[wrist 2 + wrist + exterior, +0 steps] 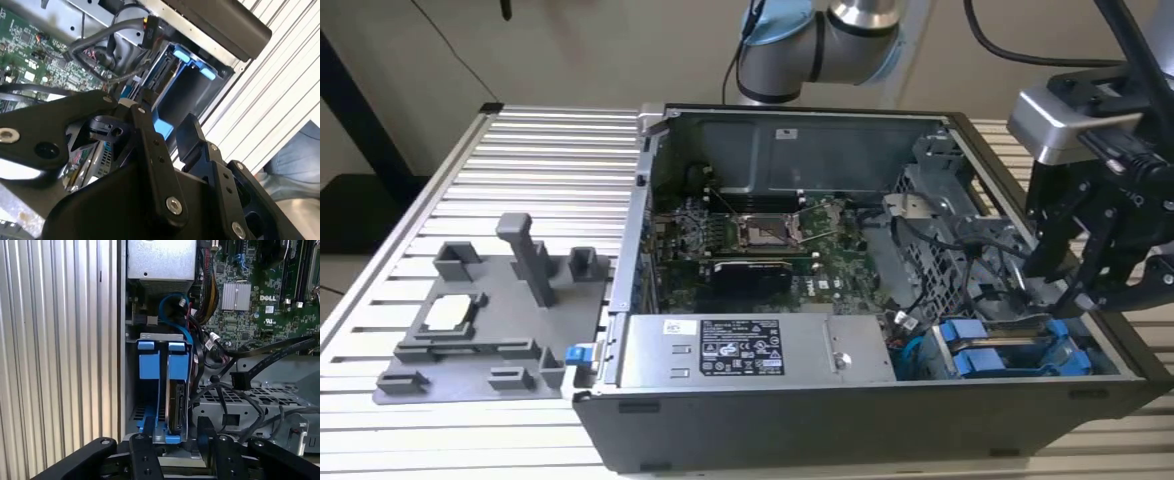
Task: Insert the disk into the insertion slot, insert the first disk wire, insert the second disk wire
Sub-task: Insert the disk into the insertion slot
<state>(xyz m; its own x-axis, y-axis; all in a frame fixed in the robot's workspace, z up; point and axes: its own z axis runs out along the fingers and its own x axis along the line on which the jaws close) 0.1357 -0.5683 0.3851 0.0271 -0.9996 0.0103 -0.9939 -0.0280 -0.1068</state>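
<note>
The disk point(176, 407) stands on edge in the insertion slot point(160, 336), its long axis running into the cage, just beside a second blue carrier point(149, 365). The tool point(176, 441) points down at its near end, fingers point(145, 455) spread wider than the carrier and gripping nothing. A white printed label point(740, 346) lies on the grey box.

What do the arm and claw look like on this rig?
The arm has rounded silver-grey joints with a pale blue cap. The claw is matt black in both wrist views: flat jointed bars pinned with silver screws. In the exterior view a silver-grey block sits above it, and thick black cables loop overhead.
</note>
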